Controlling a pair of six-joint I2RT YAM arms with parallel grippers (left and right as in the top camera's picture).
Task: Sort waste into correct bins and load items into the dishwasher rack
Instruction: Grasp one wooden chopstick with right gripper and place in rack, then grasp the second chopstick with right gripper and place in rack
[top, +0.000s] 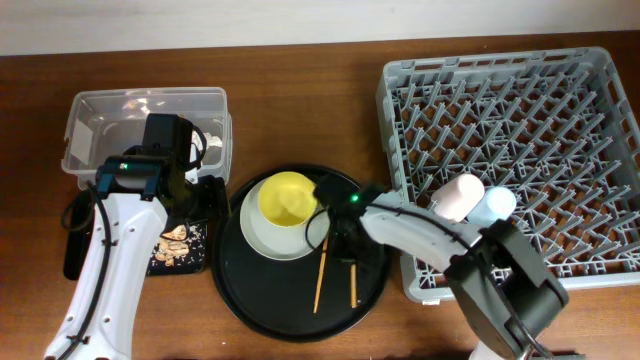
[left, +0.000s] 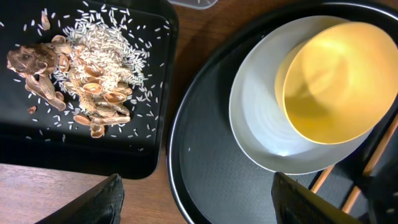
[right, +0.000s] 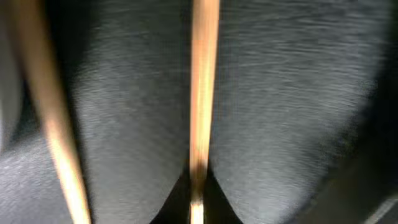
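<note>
My right gripper (top: 347, 240) is shut on one brown chopstick (right: 202, 93), low over the large round black tray (top: 300, 305). That chopstick's lower end shows in the overhead view (top: 354, 282). The second chopstick (top: 320, 275) lies beside it and also shows in the right wrist view (right: 50, 124). The yellow bowl (top: 288, 198) sits on the pale plate (top: 258, 238) on the same tray. My left gripper (left: 199, 205) is open and empty, over the gap between the shallow black tray (left: 143, 155) and the round tray. Rice and brown scraps (left: 93, 81) lie in the shallow tray.
The grey dishwasher rack (top: 520, 120) fills the right side, with a pink cup (top: 455, 195) and a light-blue cup (top: 497, 203) near its front left. The clear tub (top: 90, 110) stands at the back left with pale bits inside.
</note>
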